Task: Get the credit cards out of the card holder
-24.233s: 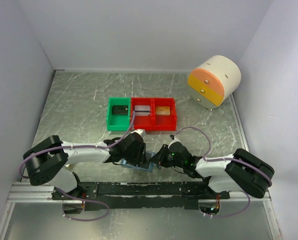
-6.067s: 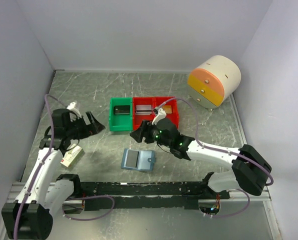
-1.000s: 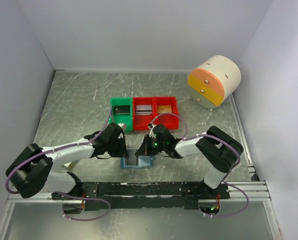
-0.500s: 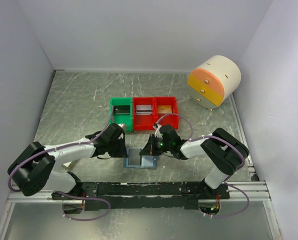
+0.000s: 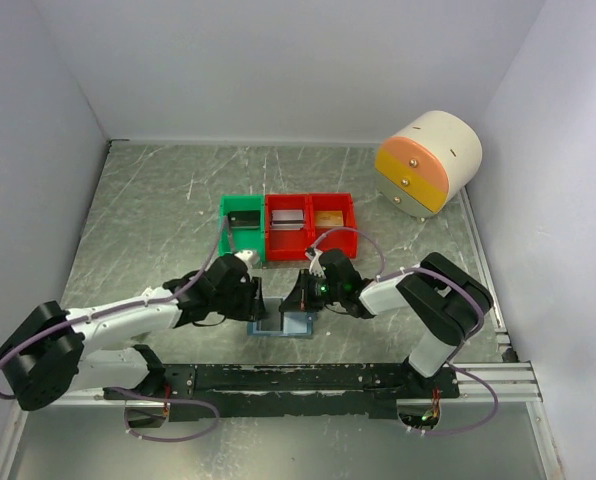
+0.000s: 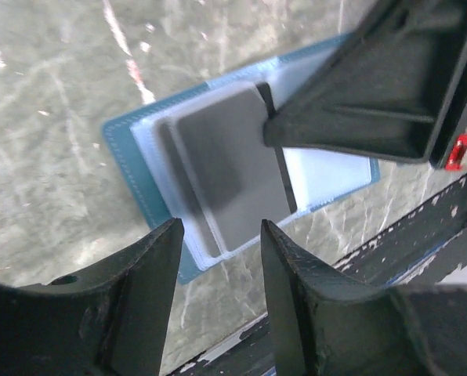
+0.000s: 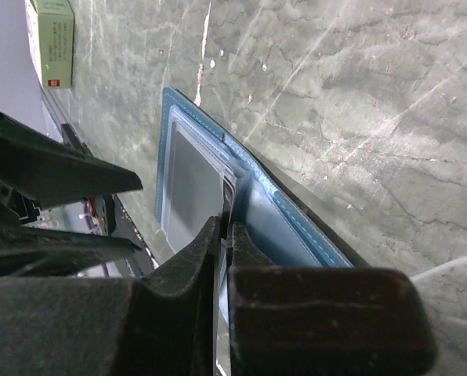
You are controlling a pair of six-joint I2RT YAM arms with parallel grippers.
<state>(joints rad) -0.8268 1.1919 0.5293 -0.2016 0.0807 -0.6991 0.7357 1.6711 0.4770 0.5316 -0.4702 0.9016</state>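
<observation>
Credit cards point(image 6: 226, 176), dark grey, lie on the left half of the open card holder point(image 6: 331, 176), which rests flat on the table point(image 6: 45, 94) close to its near edge, between both arms. Your left gripper point(image 6: 220, 235) hangs over them with jaws moderately apart, holding nothing. Your right gripper point(image 7: 226, 233) is closed, its tips down at the cards' right edge. I judge them thin, stiff, light and slippery; take them by a free edge, not the flat face.
</observation>
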